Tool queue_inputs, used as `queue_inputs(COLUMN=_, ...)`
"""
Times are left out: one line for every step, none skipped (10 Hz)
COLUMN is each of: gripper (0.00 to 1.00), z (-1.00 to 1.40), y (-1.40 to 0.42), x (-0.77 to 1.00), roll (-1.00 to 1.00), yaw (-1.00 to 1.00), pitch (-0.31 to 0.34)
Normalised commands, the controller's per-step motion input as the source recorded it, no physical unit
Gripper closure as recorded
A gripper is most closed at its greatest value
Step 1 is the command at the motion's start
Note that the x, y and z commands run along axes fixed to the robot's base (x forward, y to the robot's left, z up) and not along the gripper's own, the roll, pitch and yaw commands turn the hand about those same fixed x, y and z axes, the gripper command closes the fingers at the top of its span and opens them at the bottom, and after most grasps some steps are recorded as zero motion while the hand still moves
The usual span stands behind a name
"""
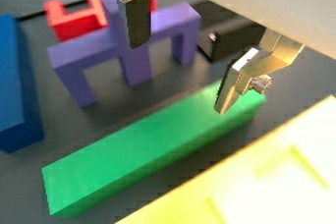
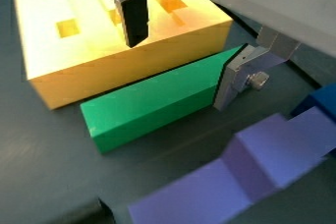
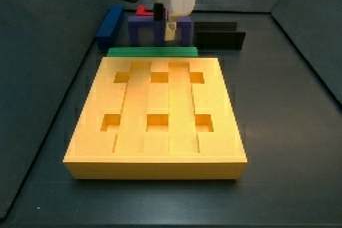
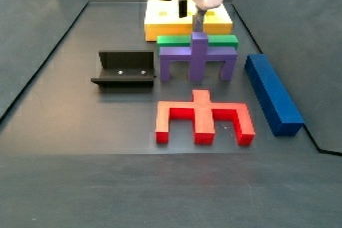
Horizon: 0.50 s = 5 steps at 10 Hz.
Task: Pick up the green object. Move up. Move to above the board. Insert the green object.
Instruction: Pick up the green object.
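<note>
The green object [image 1: 144, 154] is a flat bright green bar lying on the floor a small gap away from the short end of the yellow board [image 2: 79, 71]. It also shows in a wrist view [image 2: 144, 105] and in both side views [image 3: 151, 50] [image 4: 198, 41]. My gripper [image 1: 184, 61] hangs open and empty above the bar's middle, also shown in a wrist view [image 2: 184, 56]. One finger [image 1: 136, 17] stands on the board side, the other finger [image 2: 237, 76] on the far side of the bar. The side views show the gripper [image 3: 170, 34] [image 4: 201, 22] low over the bar. The board [image 3: 154, 102] has six square holes.
A purple block [image 4: 201, 60] stands right beside the green bar, away from the board. A blue bar [image 4: 274, 92], a red piece [image 4: 201, 120] and the dark fixture [image 4: 123, 70] lie beyond it. The purple block [image 1: 125, 56] is close to one finger.
</note>
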Motion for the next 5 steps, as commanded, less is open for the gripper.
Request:
queue_inputs(gripper=0.0, z=-0.11, y=-0.38, x=-0.17, roll=0.16, yaw=-0.66, pitch=0.049)
queue_inputs(gripper=0.0, z=-0.1, y=-0.3, x=-0.43, roll=0.2, yaw=-0.47, pitch=0.043)
queue_inputs(gripper=0.0, z=-0.31, y=-0.11, x=-0.37, roll=0.2, yaw=-0.19, pitch=0.03)
queue_inputs(gripper=0.0, z=-0.32, y=-0.01, x=-0.4, roll=0.16, yaw=-0.24, pitch=0.034)
queue_inputs(gripper=0.0, z=-0.26, y=0.08, x=-0.43, roll=0.01, yaw=-0.39, pitch=0.0)
